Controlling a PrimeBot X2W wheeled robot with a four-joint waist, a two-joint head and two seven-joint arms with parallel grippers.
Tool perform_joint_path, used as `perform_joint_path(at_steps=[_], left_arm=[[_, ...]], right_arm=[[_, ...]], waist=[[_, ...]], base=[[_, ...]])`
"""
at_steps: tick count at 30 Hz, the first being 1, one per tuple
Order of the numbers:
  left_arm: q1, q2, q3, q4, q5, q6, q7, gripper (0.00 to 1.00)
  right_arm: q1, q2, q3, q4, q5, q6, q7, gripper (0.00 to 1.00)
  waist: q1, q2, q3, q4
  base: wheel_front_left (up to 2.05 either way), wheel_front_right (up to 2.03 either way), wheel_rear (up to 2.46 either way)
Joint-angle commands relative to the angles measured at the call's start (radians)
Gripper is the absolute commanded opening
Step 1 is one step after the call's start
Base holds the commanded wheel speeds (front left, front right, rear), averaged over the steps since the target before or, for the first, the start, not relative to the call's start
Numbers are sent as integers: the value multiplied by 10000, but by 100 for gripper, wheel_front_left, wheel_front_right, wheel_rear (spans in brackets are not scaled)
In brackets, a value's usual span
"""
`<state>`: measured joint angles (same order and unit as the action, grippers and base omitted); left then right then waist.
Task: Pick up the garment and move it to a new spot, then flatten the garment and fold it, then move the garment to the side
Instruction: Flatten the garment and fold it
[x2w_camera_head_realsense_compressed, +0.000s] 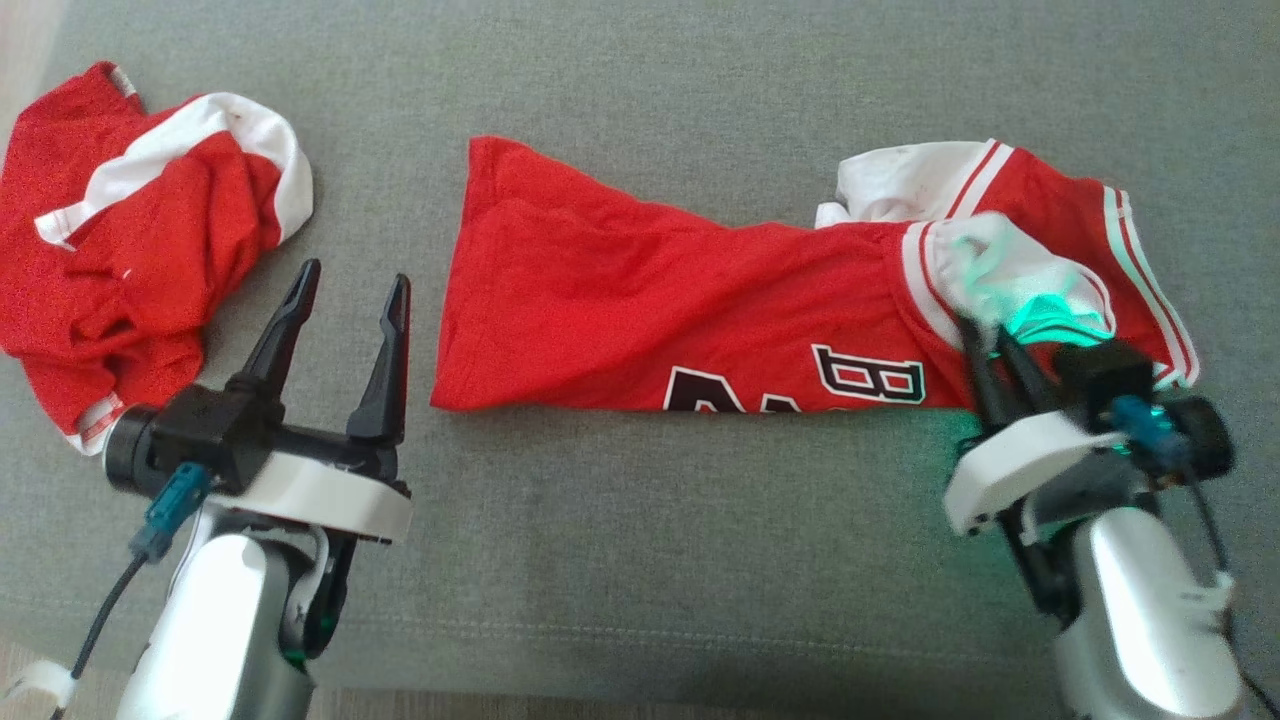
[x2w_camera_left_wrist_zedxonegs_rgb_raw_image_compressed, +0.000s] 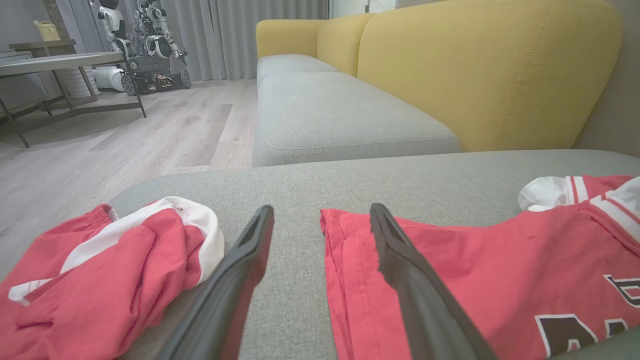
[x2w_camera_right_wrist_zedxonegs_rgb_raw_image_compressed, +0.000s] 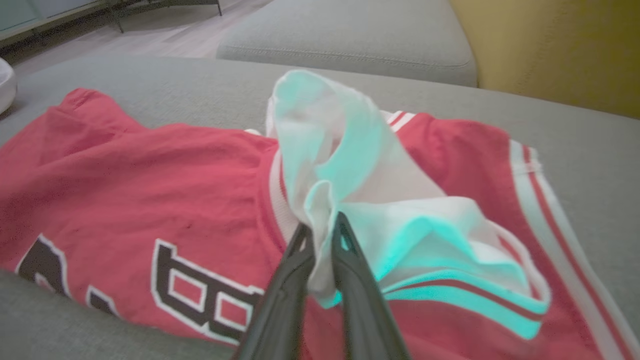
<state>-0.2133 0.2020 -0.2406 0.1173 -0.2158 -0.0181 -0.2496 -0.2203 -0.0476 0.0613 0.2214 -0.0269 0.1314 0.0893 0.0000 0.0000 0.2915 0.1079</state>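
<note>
The garment (x2w_camera_head_realsense_compressed: 620, 300) is a red jersey with black-and-white lettering, lying stretched across the grey cushion (x2w_camera_head_realsense_compressed: 640, 520). Its white sleeve (x2w_camera_head_realsense_compressed: 1000, 265) is bunched up at the right end. My right gripper (x2w_camera_head_realsense_compressed: 985, 335) is shut on that sleeve fabric, and in the right wrist view the white sleeve (x2w_camera_right_wrist_zedxonegs_rgb_raw_image_compressed: 350, 165) is pinched between the two fingers of the gripper (x2w_camera_right_wrist_zedxonegs_rgb_raw_image_compressed: 322, 225). My left gripper (x2w_camera_head_realsense_compressed: 355, 280) stands open just left of the jersey's hem with nothing between its fingers. In the left wrist view the gripper (x2w_camera_left_wrist_zedxonegs_rgb_raw_image_compressed: 322, 212) frames the hem of the garment (x2w_camera_left_wrist_zedxonegs_rgb_raw_image_compressed: 450, 270).
A second crumpled red-and-white garment (x2w_camera_head_realsense_compressed: 130, 230) lies at the far left, also seen as a heap (x2w_camera_left_wrist_zedxonegs_rgb_raw_image_compressed: 110, 270) in the left wrist view. Beyond are more grey cushions (x2w_camera_left_wrist_zedxonegs_rgb_raw_image_compressed: 330, 115), a yellow sofa back (x2w_camera_left_wrist_zedxonegs_rgb_raw_image_compressed: 475, 65), a table (x2w_camera_left_wrist_zedxonegs_rgb_raw_image_compressed: 60, 60) and another robot (x2w_camera_left_wrist_zedxonegs_rgb_raw_image_compressed: 145, 45).
</note>
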Motion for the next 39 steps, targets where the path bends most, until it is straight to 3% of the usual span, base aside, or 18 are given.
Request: perform_joint_path(at_steps=[1, 9, 14, 15, 16, 24, 30, 39], left_arm=[[-466, 159, 430, -292, -64, -32, -117, 100], [-544, 84, 603, -472, -2, -87, -120, 100], [-603, 15, 663, -492, 56, -178, -121, 100], [-609, 0, 676, -487, 67, -195, -121, 100], [-614, -15, 688, -477, 76, -212, -121, 100], [-542, -81, 846, -410, 172, -298, -121, 100], [-323, -60, 1013, -401, 252, -293, -121, 100], [25, -38, 1087, -361, 373, -258, -122, 100]], right_arm=[[-355, -26, -13, -449, 5, -7, -158, 0], [-707, -26, -1513, -1085, -217, -7, -310, 0], [-1145, -26, -1787, -648, -152, -7, -329, 2], [-1213, -26, -1847, -459, -65, -7, -317, 83], [-1271, -26, -1904, -285, -35, -7, -334, 100], [-1265, -26, -2107, 301, 605, -7, -995, 100], [-883, -26, -1902, -628, 881, -7, -1349, 100], [86, -26, -1375, -2125, 982, -7, -986, 100]], waist=[[0, 0, 61, -20], [0, 0, 290, -162], [0, 0, 385, -198], [0, 0, 394, -202], [0, 0, 400, -202], [0, 0, 267, -256], [0, 0, -76, -353], [0, 0, -634, -400]], base=[[0, 0, 0], [0, 0, 0], [0, 0, 0], [0, 0, 0], [0, 0, 0], [0, 0, 0], [0, 0, 0], [0, 0, 0]])
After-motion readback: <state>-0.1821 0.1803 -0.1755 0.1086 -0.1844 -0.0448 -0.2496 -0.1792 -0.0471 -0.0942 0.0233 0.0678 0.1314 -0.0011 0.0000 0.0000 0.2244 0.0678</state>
